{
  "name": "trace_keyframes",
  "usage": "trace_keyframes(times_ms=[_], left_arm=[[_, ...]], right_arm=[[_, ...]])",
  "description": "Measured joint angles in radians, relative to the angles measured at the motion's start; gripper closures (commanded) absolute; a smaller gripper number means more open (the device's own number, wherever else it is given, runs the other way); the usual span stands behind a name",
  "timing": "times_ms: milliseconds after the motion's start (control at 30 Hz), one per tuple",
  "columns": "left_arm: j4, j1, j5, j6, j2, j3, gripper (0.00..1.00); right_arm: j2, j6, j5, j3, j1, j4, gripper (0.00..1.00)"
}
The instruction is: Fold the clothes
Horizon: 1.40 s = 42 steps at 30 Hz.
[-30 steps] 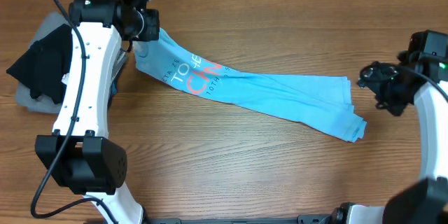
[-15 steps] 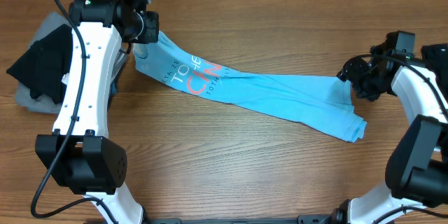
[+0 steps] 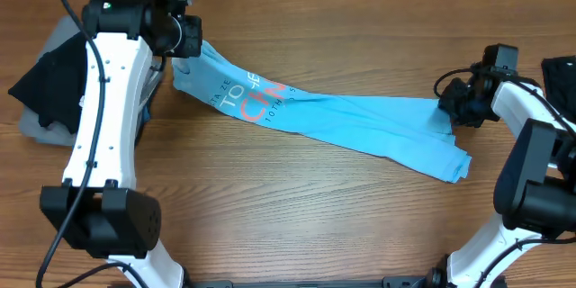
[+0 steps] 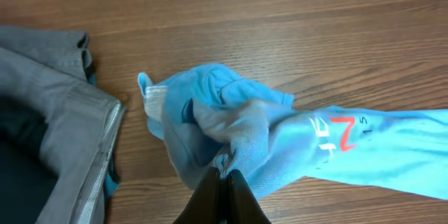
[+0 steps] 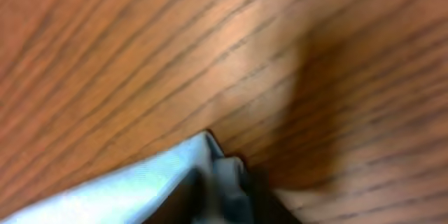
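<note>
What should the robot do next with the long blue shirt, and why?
Probably squeeze the right fingers firmly on the blue T-shirt, so that end can be lifted over. The shirt lies stretched long across the table. The left fingers are pinched shut on its collar end. The right fingers sit at the far end, but blur hides whether they grip it.

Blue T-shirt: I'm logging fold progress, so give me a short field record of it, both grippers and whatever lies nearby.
shirt: blue T-shirt, drawn out as a long narrow strip on the table, not yet folded end to end
left gripper: shut on the shirt's bunched end
right gripper: at the shirt's other end; grip unclear
nearby: black and grey clothes piled beside the left arm
</note>
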Motion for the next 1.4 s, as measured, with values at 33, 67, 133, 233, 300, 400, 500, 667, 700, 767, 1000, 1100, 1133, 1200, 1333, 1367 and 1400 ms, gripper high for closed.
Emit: trace_keyframes(times_ms=[33,67,133,233,300,400,500,667,700,767,1000,1100,1133,1200,1333,1367,1400], left_arm=[[-0.002,0.000,0.000,0.000,-0.010,0.000,0.96],[-0.006,0.000,-0.003,0.000,-0.019,0.000,0.96],[-0.014,0.000,-0.014,0.000,-0.035,0.000,0.96],[-0.023,0.000,-0.051,0.000,-0.058,0.000,0.96],[-0.026,0.000,-0.076,0.000,-0.077,0.000,0.96],[-0.030,0.000,-0.108,0.000,-0.115,0.000,0.96],[-0.029,0.000,-0.135,0.000,-0.161,0.000,0.96],[-0.029,0.000,-0.207,-0.004,-0.246,0.000,0.96],[-0.029,0.000,-0.217,-0.005,-0.256,0.000,0.96],[-0.029,0.000,-0.234,-0.008,-0.280,0.000,0.96],[-0.053,-0.001,-0.250,-0.013,-0.314,0.000,0.96],[-0.058,-0.001,-0.254,-0.012,-0.342,-0.002,0.96],[-0.054,-0.001,-0.254,-0.012,-0.359,-0.002,0.96],[-0.036,-0.001,-0.254,-0.012,-0.394,-0.003,0.96],[-0.018,-0.001,-0.256,-0.012,-0.456,-0.002,0.96],[-0.022,-0.001,-0.257,-0.012,-0.462,-0.002,0.96],[-0.029,-0.001,-0.257,-0.012,-0.463,-0.001,0.96]], right_arm=[[0.000,0.006,-0.010,0.000,0.000,-0.006,0.96],[0.000,0.006,-0.017,0.002,0.000,-0.016,0.96],[-0.003,0.002,-0.029,0.010,-0.001,-0.045,0.96],[-0.040,-0.005,-0.043,0.031,-0.005,-0.108,0.96],[-0.098,-0.008,-0.048,0.046,-0.011,-0.142,0.96],[-0.224,-0.004,-0.046,0.070,-0.028,-0.160,0.96],[-0.361,0.016,-0.028,0.092,-0.055,-0.189,0.96],[-0.510,0.050,0.007,0.102,-0.112,-0.220,0.96],[-0.524,0.056,0.010,0.102,-0.119,-0.220,0.96],[-0.545,0.065,0.013,0.102,-0.127,-0.219,0.96],[-0.551,0.077,-0.005,0.102,-0.127,-0.311,0.96],[-0.552,0.081,-0.011,0.102,-0.126,-0.366,0.96],[-0.553,0.082,-0.014,0.102,-0.127,-0.370,0.96],[-0.555,0.085,-0.022,0.102,-0.126,-0.356,0.96],[-0.551,0.105,-0.060,0.097,-0.125,-0.243,0.96],[-0.545,0.113,-0.067,0.097,-0.125,-0.214,0.96],[-0.533,0.122,-0.074,0.097,-0.120,-0.189,0.96]])
